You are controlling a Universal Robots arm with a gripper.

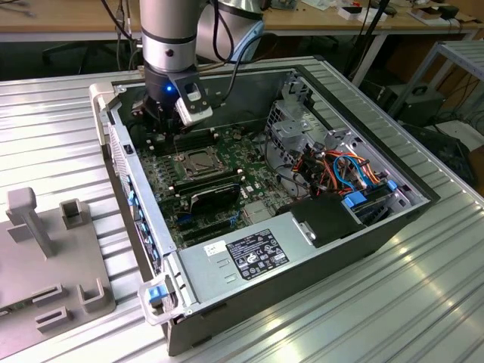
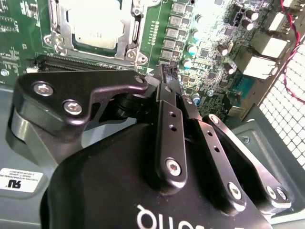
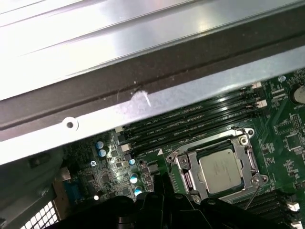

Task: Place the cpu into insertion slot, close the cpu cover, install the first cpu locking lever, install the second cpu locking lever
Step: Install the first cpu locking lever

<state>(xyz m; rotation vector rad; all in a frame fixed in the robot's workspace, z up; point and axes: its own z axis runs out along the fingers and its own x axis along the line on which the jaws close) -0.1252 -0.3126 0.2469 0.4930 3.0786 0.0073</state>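
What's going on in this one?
A robot arm's gripper, shut and empty, hangs just beside the cpu inside an open computer case. The cpu is already seated on the motherboard, with the cpu cover lying flat around it. Whether the locking levers are latched is not clear.

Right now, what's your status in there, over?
Tool shut, empty, tip beside the cpu cover. Cpu seated, cover down around its edges. Case wall close by; nothing lying on the cpu.
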